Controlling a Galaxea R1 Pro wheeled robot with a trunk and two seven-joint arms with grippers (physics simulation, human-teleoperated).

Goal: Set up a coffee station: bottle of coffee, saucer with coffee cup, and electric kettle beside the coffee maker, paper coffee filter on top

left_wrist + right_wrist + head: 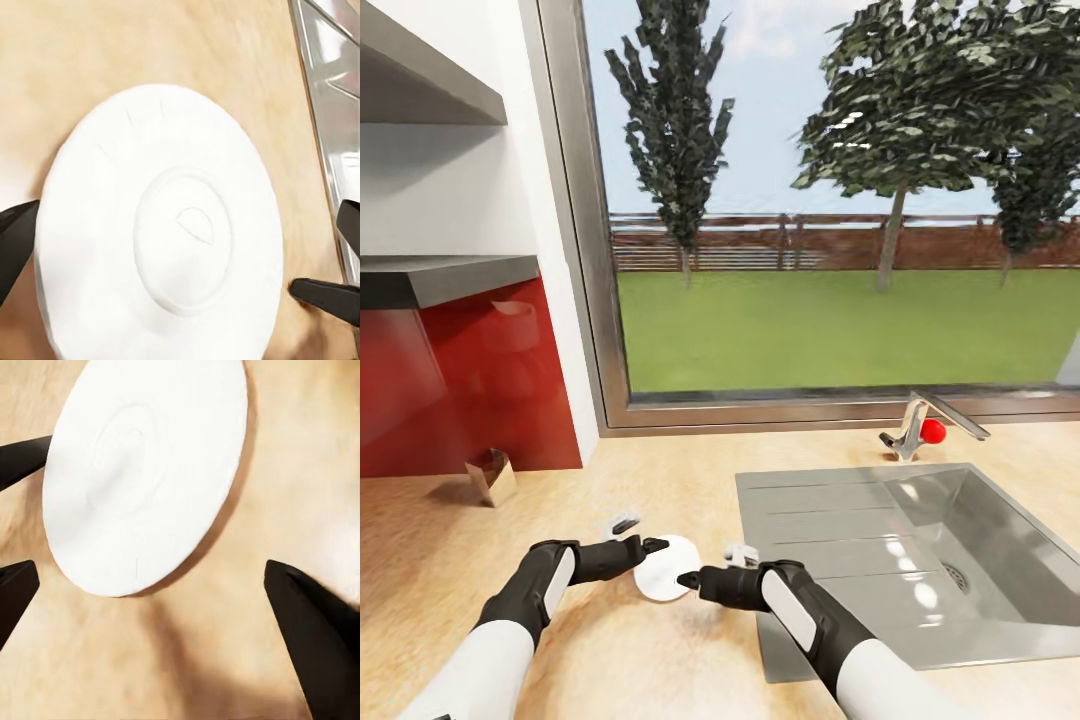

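The saucer [666, 568] lies flat on the kitchen countertop [560, 650] between both spread-open grippers, left gripper [645, 535] at its ten o'clock and seemingly closer, right gripper [705, 565] at four o'clock.

forearms: glossy white shells, rounded, tapering toward the wrists
wrists: matte black casings, a white panel inset on each
left gripper [643, 533]: black, slim fingers, small pale grey block on the upper side
right gripper [712, 565]: black, same build, pale grey block near the finger base
fingertips [315, 637]: black, wedge-shaped, pointed
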